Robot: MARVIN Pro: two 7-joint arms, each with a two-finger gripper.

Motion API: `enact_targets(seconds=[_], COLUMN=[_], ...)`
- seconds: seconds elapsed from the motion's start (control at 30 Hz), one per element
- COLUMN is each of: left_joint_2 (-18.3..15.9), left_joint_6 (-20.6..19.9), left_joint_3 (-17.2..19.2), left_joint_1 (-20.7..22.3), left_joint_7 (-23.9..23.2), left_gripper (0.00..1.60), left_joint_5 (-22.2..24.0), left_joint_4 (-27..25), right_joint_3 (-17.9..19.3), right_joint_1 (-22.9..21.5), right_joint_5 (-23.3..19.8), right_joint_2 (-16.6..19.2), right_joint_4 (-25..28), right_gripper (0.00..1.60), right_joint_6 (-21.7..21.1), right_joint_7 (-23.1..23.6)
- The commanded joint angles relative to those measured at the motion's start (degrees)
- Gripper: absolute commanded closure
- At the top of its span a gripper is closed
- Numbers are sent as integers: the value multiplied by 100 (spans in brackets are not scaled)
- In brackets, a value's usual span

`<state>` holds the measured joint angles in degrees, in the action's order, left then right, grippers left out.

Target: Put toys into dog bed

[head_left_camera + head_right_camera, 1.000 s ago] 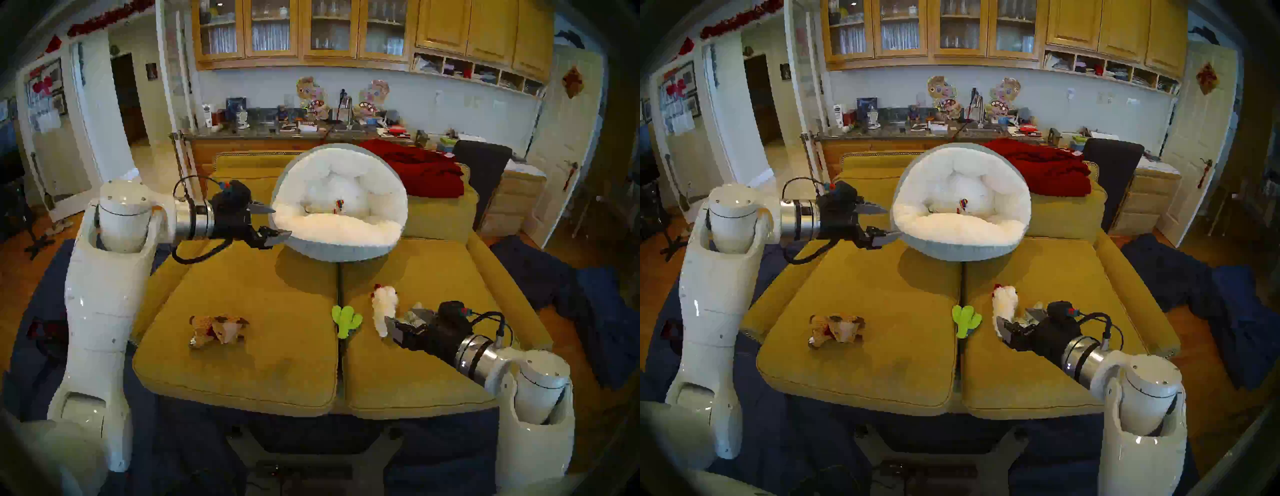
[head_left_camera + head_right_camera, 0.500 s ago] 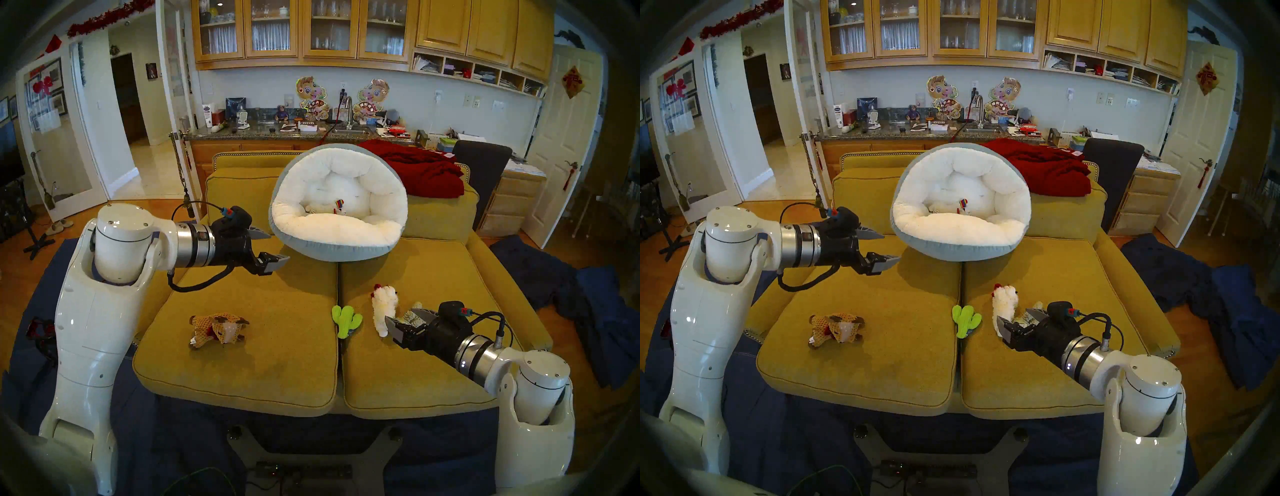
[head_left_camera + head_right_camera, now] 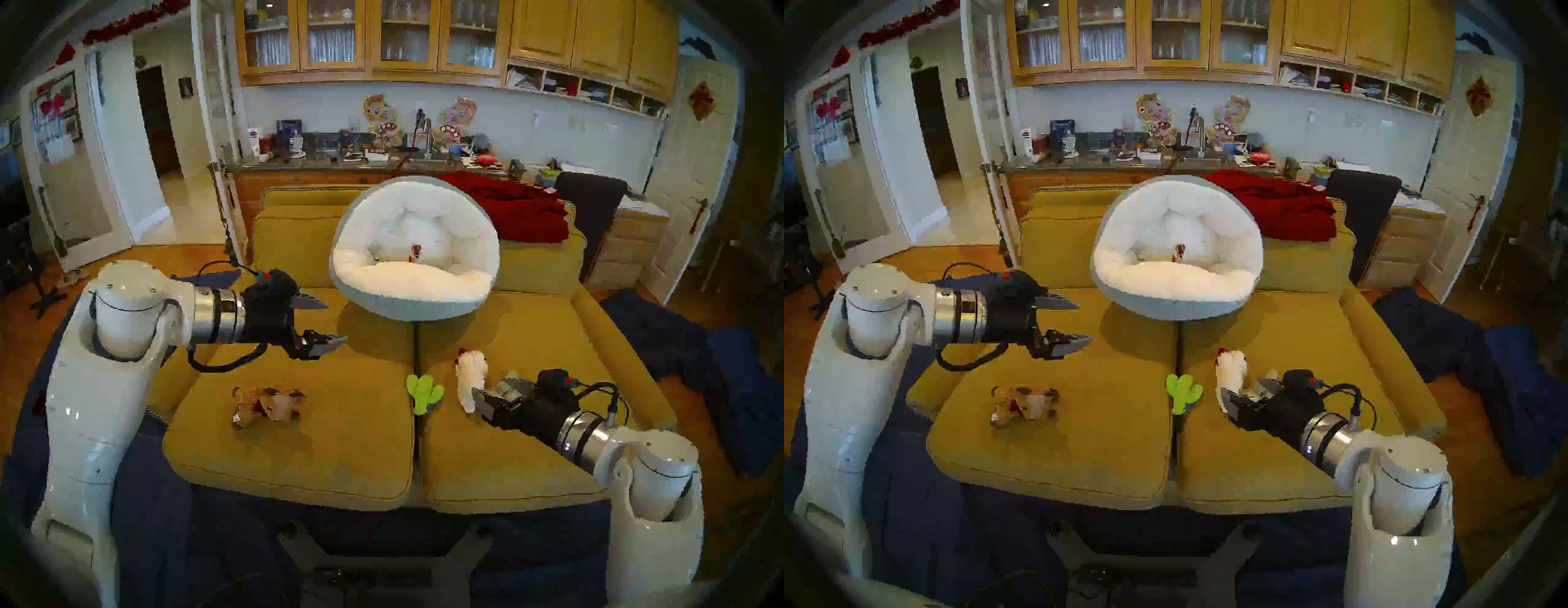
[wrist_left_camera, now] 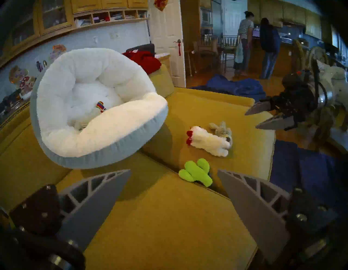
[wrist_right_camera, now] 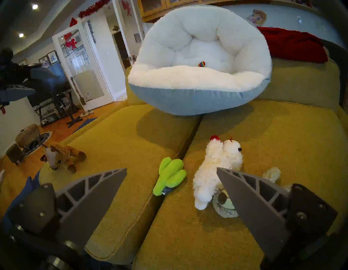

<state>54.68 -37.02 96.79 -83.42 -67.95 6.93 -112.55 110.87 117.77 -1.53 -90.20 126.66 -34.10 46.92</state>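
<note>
The left end effector [image 3: 329, 320] hangs released and empty above the left cushion. On the mustard sofa [image 3: 297, 446] lie the reindeer [image 3: 268, 405], lengthwise left to right, the cactus [image 3: 423, 392] at the seam, arms toward the sofa back, then the fluffy white animal [image 3: 469, 378], touching the grey-beige toy [image 5: 225, 206]. The dog bed [image 3: 413, 293] leans tilted against the backrest — the rainbow toy [image 3: 415, 251] inside. The right end effector [image 3: 494, 392] is released — beside both.
</note>
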Motion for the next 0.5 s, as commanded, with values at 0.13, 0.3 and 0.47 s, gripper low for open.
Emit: enact_targets(seconds=[0.13,0.3,0.47], left_joint_2=[-365,-517,-652], left_joint_6=[232,169,143], left_joint_3=[103,-44,-365], left_joint_1=[234,364,375], left_joint_7=[-707,-698,-573], left_gripper=[0,0,0], left_joint_5=[487,554,452], left_joint_4=[130,224,327], right_joint_3=[-13,-13,-13], right_joint_1=[-52,-52,-51], right_joint_5=[10,12,15], right_joint_2=[9,8,6], right_joint_4=[185,185,188], right_gripper=[0,0,0], right_joint_6=[50,50,51], right_joint_7=[-8,-7,-8])
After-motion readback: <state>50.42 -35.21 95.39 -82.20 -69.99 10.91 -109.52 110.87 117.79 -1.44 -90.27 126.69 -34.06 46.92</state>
